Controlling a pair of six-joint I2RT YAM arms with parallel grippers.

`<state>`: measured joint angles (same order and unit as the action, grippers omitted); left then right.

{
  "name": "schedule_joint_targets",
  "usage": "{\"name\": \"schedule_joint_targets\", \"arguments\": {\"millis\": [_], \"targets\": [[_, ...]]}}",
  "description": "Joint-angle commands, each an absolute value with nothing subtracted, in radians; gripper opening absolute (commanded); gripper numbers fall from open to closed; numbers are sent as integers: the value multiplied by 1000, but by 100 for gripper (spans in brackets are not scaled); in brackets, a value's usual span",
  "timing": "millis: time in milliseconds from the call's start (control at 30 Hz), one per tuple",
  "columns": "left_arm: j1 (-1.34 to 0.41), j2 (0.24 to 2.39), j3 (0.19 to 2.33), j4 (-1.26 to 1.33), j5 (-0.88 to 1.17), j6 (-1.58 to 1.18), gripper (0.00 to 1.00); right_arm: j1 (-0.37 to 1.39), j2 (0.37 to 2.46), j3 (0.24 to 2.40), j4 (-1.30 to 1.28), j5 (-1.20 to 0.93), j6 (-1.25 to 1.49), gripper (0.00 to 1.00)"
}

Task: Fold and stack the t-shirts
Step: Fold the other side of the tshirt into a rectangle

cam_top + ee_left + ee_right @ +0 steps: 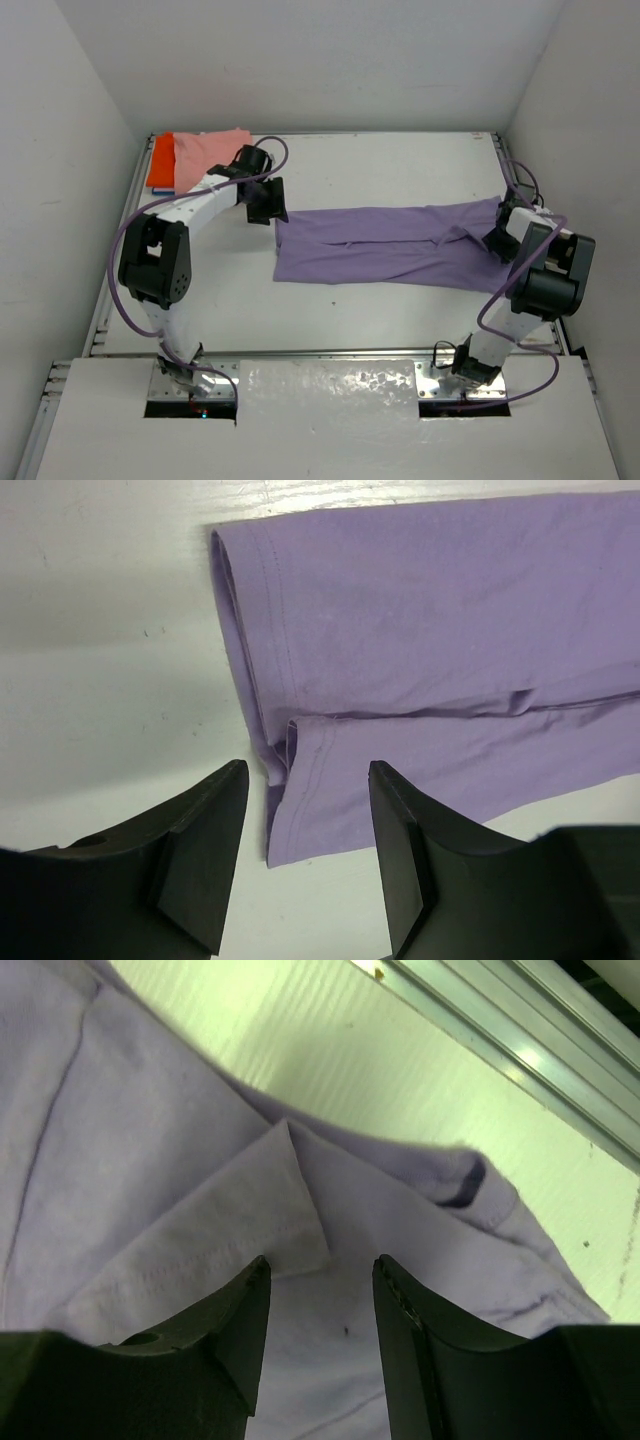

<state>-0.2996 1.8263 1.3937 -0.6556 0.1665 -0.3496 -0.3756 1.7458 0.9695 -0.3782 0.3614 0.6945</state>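
since the purple t-shirt point(385, 245) lies as a long band across the middle of the tabletop point(400, 165), doubled lengthwise, the step in hand looks like a grasp at both ends for the next fold. the left fingers point(200, 855) are spread over the shirt's left end, astride the layered hem; the right fingers point(225, 1345) are spread too, over the rumpled sleeve end. each should drop straight down and catch every layer — not just the top one — before both lift together, or the band may twist. the folded pink and orange stack point(200, 155) sits in the far left corner, well apart.
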Motion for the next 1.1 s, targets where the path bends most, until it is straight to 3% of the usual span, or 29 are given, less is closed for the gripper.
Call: {"name": "schedule_joint_targets", "arguments": {"millis": [0, 267, 467, 600, 800, 1067], "targets": [[-291, 1821, 1417, -623, 181, -360, 49, -376, 1769, 1019, -334, 394, 718, 44], [-291, 1851, 1443, -637, 176, -353, 49, -376, 1799, 1026, -318, 382, 759, 38], [-291, 1852, 1445, -638, 178, -356, 49, -376, 1783, 1035, -331, 408, 759, 21], [-291, 1850, 1447, -632, 186, -360, 49, -377, 1781, 1066, -350, 420, 749, 16], [-291, 1848, 1450, -638, 184, -357, 49, -377, 1796, 1106, -367, 416, 758, 0], [-291, 1844, 1457, -650, 181, -348, 49, -377, 1839, 1178, -353, 384, 764, 0]]}}
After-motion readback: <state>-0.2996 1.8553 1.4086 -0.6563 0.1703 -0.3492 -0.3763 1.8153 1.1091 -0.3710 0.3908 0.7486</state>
